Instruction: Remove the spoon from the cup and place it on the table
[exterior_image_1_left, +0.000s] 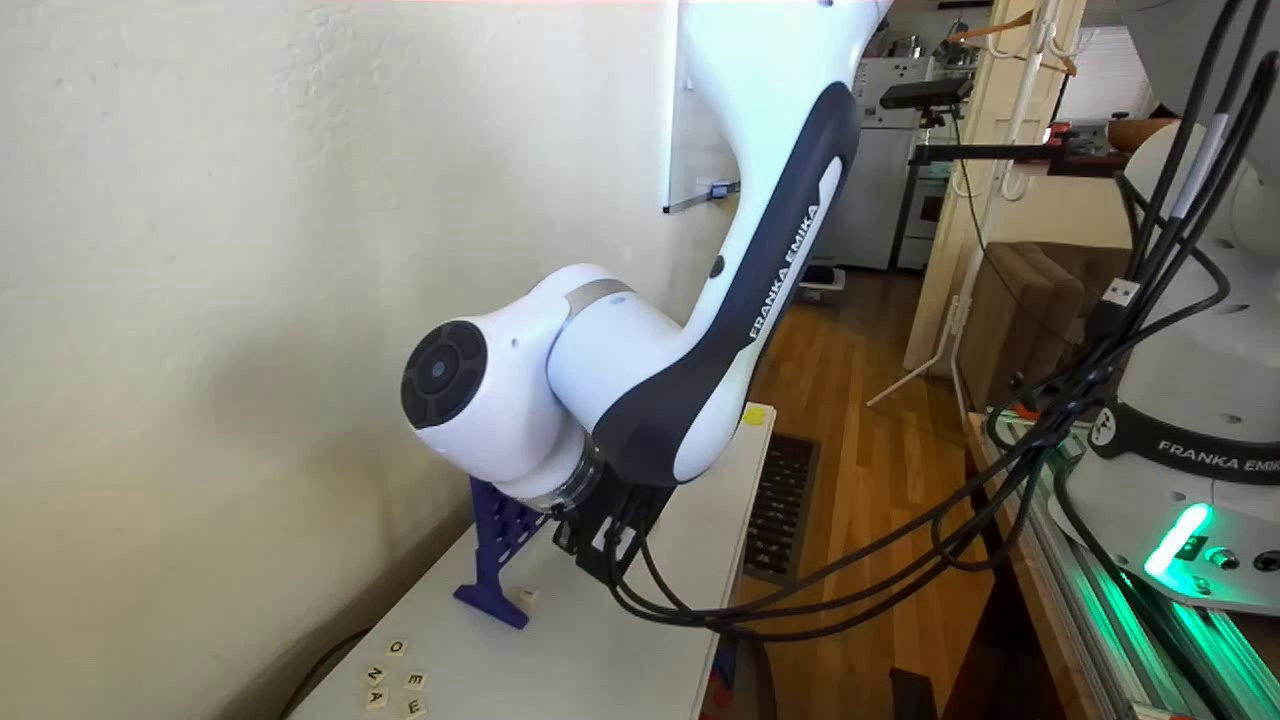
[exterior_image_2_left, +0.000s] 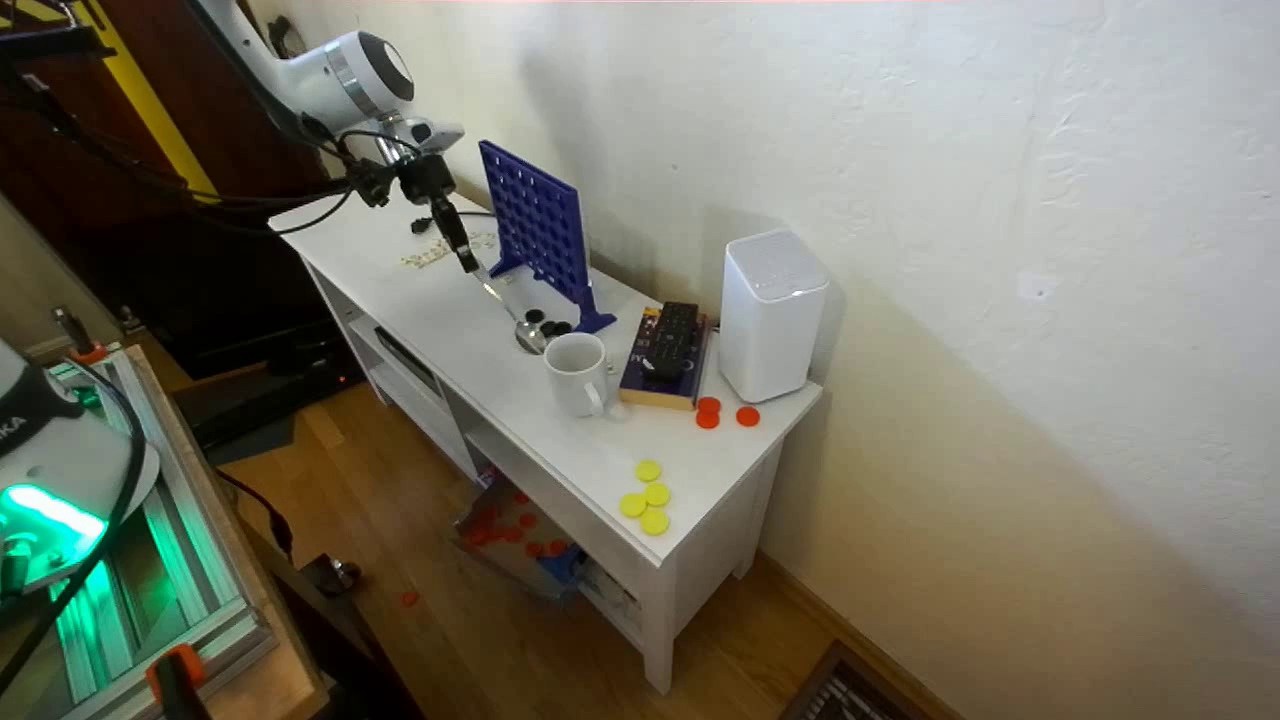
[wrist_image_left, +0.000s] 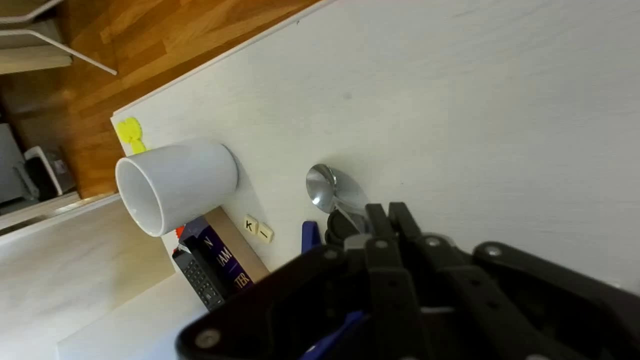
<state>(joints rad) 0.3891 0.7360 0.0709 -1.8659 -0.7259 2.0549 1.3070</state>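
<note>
The white cup stands upright on the white table in an exterior view; it also shows in the wrist view, with nothing in its open mouth. The shiny metal spoon is outside the cup, bowl down, its handle slanting up to my gripper. In the wrist view my gripper has its fingers almost together, and the handle of the spoon runs behind a finger. The bowl is at or just above the tabletop; I cannot tell if it touches. The other exterior camera hides spoon and cup.
The blue grid game stands close beside the gripper. Black discs lie by the spoon. A book with a black remote, a white block, red discs and yellow discs are beyond the cup.
</note>
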